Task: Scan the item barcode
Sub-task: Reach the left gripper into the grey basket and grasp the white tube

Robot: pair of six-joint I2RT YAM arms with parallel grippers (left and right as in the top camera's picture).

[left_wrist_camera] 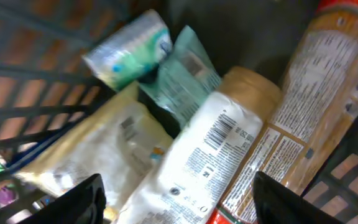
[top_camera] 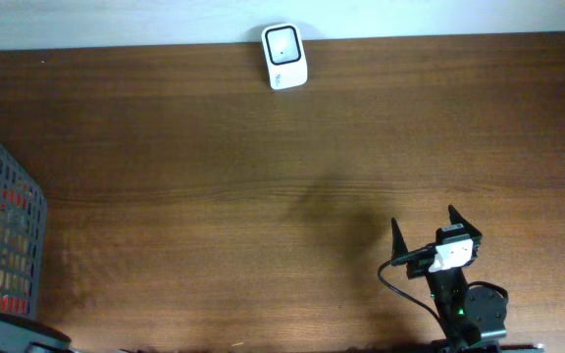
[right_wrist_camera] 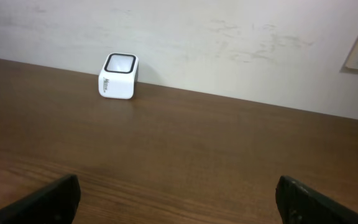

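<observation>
The left claw (left_wrist_camera: 182,202) hangs inside the dark mesh basket (top_camera: 8,211) at the left edge of the overhead frame. Its two dark fingertips sit in the lower corners of the wrist view, spread apart and pinching nothing. Between them, running from the bottom centre up towards the middle of the frame, lies a white bottle (left_wrist_camera: 210,155) with a tan cap, its barcode facing up. A pale flat packet (left_wrist_camera: 98,149) lies to its left, a teal pouch (left_wrist_camera: 185,74) and a white-and-green wrapped roll (left_wrist_camera: 129,46) above it, and a tall printed tube (left_wrist_camera: 328,93) along its right side. The white scanner (top_camera: 284,56) stands at the top centre of the brown wooden surface (top_camera: 214,196), against the far edge. The right claw (top_camera: 430,230) is at the lower right of the overhead frame, fingers spread wide and empty, well apart from the scanner.
</observation>
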